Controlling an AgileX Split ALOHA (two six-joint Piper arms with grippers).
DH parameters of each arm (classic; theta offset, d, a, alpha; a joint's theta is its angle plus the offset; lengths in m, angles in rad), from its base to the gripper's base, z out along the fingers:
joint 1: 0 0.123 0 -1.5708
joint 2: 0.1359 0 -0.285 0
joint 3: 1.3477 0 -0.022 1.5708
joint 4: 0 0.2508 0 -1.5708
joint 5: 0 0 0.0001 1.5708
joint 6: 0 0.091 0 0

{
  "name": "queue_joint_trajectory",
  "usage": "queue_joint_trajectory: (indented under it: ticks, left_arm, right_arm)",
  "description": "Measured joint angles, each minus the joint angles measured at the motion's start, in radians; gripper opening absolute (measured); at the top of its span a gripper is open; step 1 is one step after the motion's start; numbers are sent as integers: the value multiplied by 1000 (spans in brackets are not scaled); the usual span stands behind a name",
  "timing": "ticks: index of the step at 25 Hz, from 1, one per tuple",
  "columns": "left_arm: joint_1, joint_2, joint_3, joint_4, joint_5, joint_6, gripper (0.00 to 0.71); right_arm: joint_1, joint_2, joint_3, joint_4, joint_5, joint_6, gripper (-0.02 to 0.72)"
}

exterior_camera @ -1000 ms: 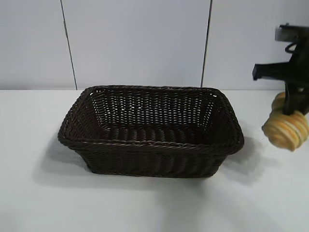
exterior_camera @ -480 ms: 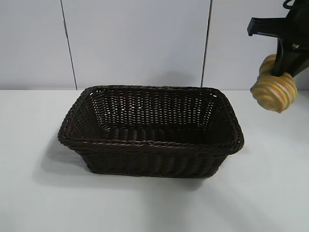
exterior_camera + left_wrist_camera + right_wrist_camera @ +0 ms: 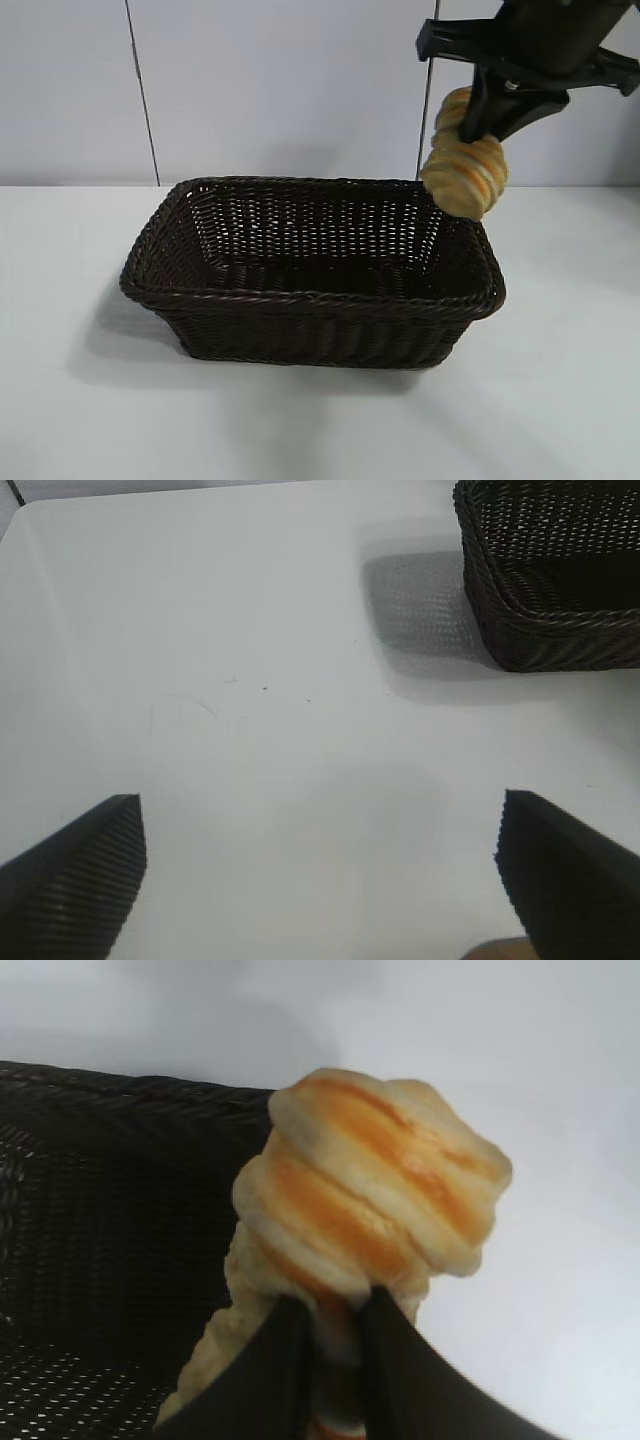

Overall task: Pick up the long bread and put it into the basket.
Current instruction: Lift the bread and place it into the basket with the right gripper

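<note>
Right hand (image 3: 478, 128) is clamped on the long bread (image 3: 464, 172), holding it up over the basket (image 3: 310, 298)'s far right corner. Pickup's done, drop's left. Left hand (image 3: 320, 855) sits wide open over the tabletop (image 3: 250, 680)

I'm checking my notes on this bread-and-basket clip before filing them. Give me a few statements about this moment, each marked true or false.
1. The right pincer holds the long bread in the air. True.
2. The bread lies on the floor of the basket. False: it hangs above the basket's right rim, not yet set down.
3. The left pincer is open over the bare table. True.
4. The basket already holds another loaf. False: nothing shows inside it.
5. The left pincer grips the basket's rim. False: it stands apart from the basket and holds nothing.
</note>
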Motion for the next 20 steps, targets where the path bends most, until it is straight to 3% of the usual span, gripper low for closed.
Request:
queue_joint_trajectory:
  ticks: [13, 16, 19, 20]
  left_arm:
    - [0, 0, 0, 0, 0, 0, 687]
    - [0, 0, 0, 0, 0, 0, 687]
    - [0, 0, 0, 0, 0, 0, 687]
    - [0, 0, 0, 0, 0, 0, 687]
  right_arm:
    - [94, 195, -35, 3, -16, 0, 93]
    - [94, 195, -47, 4, -19, 0, 212]
    - [94, 195, -76, 4, 1, -8, 493]
    - [94, 195, -89, 4, 17, -13, 557]
